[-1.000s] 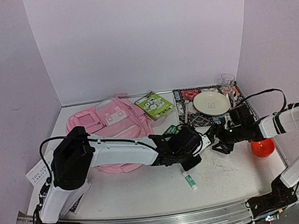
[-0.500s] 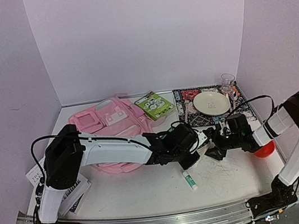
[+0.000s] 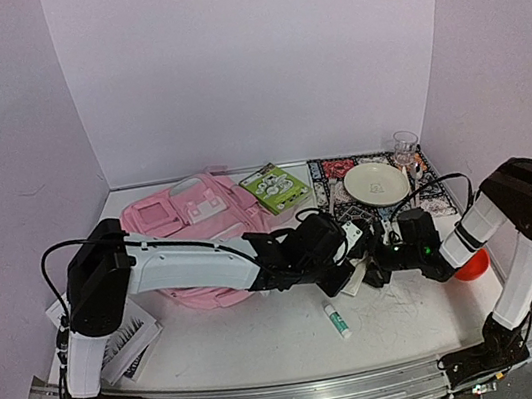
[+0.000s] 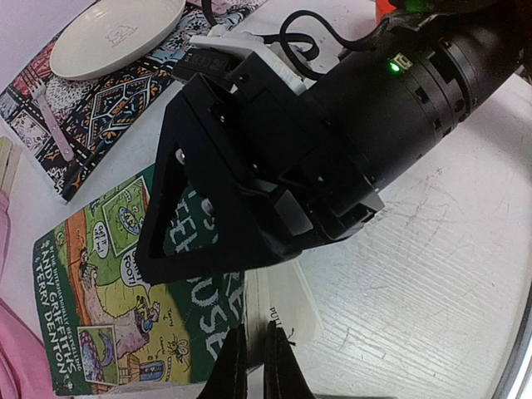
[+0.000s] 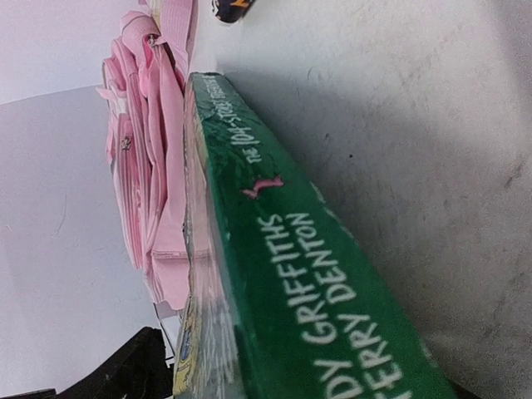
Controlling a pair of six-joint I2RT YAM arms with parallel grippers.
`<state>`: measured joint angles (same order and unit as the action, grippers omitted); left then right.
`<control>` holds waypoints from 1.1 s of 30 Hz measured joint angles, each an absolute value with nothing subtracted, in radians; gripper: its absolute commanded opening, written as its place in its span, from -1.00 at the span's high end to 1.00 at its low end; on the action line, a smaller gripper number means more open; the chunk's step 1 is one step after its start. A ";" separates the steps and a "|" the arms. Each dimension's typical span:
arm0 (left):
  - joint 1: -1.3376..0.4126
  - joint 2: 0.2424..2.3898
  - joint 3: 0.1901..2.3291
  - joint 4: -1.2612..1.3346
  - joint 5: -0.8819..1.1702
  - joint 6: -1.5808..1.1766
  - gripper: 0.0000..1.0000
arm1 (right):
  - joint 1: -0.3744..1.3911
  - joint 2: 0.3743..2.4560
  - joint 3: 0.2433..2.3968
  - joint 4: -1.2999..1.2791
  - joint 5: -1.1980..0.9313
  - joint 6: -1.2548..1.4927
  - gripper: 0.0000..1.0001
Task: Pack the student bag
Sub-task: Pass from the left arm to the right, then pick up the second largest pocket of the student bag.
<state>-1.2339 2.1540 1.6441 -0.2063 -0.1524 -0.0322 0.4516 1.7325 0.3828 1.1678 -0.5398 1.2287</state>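
**Both grippers on the green paperback, bag at rear left**

You had the large soft pink fabric backpack (image 3: 189, 222) lying flat at the rear left of the white table (image 3: 269, 346), pocket side up, w/ your left arm stretched across its near edge. Near its right side, mid-table, lay the green illustrated paperback book (image 4: 108, 332), cover up, and both grippers met there.

Your left gripper (image 4: 253, 370) had its fingers pinched almost together at the book's edge. Whether a thin cover or page sat between them couldn't be told.

Your right gripper (image 3: 367, 273) sat opposite, jaws set wide, one black finger lying over the cover. Its wrist cam looked along the green spine, backpack beyond. You couldn't tell if it was clamped on the book or only straddling it.

At rear right lay the patterned place mat (image 3: 328, 174) w/ a cream round plate (image 3: 377, 184) on it and a clear glass (image 3: 405, 147) at its back edge. Between backpack and mat lay a second green printed book (image 3: 274, 188). A white tube w/ green cap (image 3: 338, 322) lay nr the front, an orange-red round object (image 3: 471, 265) by your right arm, and a white booklet (image 3: 116, 340) at the left edge.
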 measured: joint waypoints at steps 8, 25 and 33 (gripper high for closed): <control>-1.234 2.155 1.641 -0.189 -0.152 -0.067 0.76 | 0.490 1.716 0.383 1.194 -0.546 1.283 -0.39; -1.219 1.999 1.571 -0.197 -0.233 -0.088 -0.57 | 0.501 1.555 0.324 1.144 -0.528 1.325 1.00; -1.125 1.804 1.481 -0.307 -0.302 -0.076 -0.89 | 0.501 1.425 0.321 1.005 -0.490 1.294 1.00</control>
<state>-1.1251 1.8040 1.4815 -0.3070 -0.3020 -0.0756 0.5011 1.4255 0.3213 1.0052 -0.4901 1.2944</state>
